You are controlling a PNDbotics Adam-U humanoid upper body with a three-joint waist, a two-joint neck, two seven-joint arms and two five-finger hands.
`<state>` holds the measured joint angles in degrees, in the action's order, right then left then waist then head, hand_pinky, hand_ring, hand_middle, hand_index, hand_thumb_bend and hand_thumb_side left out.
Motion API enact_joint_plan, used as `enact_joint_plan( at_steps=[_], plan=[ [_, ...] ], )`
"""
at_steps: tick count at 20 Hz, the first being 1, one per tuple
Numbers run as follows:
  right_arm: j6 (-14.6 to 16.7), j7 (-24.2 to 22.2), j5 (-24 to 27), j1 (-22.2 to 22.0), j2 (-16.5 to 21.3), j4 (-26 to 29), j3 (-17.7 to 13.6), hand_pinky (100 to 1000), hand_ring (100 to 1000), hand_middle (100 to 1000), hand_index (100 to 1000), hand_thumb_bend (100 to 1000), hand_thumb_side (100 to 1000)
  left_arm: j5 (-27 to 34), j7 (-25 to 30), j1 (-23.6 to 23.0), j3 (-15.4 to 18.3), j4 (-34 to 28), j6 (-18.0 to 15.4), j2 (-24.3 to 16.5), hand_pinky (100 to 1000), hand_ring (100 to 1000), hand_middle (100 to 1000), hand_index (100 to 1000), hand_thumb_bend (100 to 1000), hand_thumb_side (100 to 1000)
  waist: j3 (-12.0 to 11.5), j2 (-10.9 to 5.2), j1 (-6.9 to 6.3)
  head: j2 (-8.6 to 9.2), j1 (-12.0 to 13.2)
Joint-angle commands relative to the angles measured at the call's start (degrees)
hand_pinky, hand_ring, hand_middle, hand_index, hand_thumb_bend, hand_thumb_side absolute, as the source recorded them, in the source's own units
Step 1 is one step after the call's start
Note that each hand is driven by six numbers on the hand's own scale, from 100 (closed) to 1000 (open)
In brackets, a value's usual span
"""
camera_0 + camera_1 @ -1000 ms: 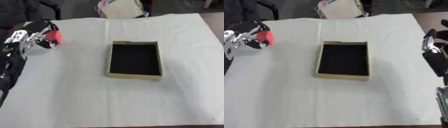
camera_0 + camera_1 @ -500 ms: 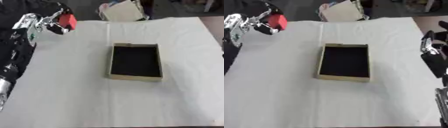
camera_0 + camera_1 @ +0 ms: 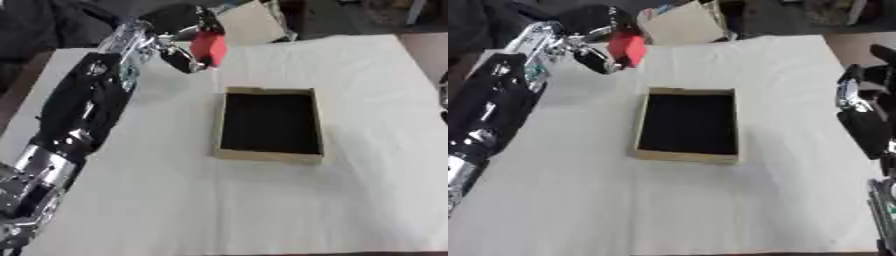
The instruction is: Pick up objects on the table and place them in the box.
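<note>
red object [image 3: 209,46]: small, blocky, looks light and stiff, best pinched across opposite faces | held aloft, fingers of left hand [image 3: 179,37] curled round it | box [image 3: 269,123]: below and right of hand, open, looks empty | right hand [image 3: 859,100]: far right edge, finger state unclear
</note>
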<state>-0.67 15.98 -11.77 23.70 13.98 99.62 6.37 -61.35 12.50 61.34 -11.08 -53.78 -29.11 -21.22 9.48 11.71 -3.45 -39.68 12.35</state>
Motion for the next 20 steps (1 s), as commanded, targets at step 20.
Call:
enact_joint_plan(
  at_steps=[20],
  plan=[
    [0.3,-0.5,0.7,0.9,0.4,1.0,0.2,581,720,552,863,100,466,8.0,10.1,-2.3,-7.1,-4.3,-9.6,1.4,774,785,787,882,501,350,-1.0,-0.59,0.38,1.14,-0.1]
  ],
)
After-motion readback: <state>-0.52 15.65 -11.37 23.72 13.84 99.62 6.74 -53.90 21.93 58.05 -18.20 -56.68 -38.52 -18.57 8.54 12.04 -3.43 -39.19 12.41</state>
